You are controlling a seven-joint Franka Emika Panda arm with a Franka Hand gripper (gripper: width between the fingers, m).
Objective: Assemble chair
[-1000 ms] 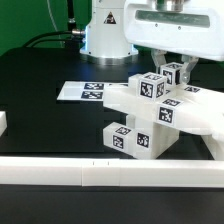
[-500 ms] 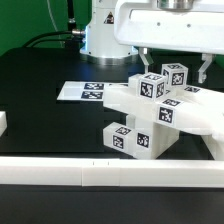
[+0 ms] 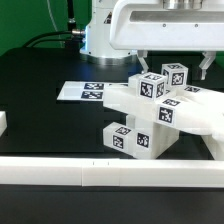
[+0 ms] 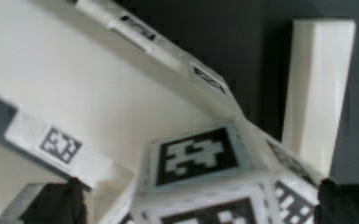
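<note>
The chair [image 3: 150,115] stands partly joined at the exterior view's right: a white slab [image 3: 195,112] lying across tagged white blocks, with a square post [image 3: 173,74] sticking up at the back. My gripper [image 3: 174,62] hangs just above that post, open, one finger [image 3: 143,60] on each side and nothing held. In the wrist view the post's tagged top [image 4: 197,158] lies between my two dark fingers [image 4: 51,205], and my gripper [image 4: 197,203] is spread wide around it. A broad white chair slab [image 4: 87,90] lies beyond.
The marker board [image 3: 85,91] lies flat on the black table behind the chair. A long white border rail [image 3: 100,172] runs along the front edge, with a small white block [image 3: 3,122] at the exterior view's left. The arm's base [image 3: 105,35] stands at the back. Another rail [image 4: 318,90] shows in the wrist view.
My hand has turned and opened wider, so the tagged post now stands clear between the fingers. The post has turned; the other chair parts have not moved.
</note>
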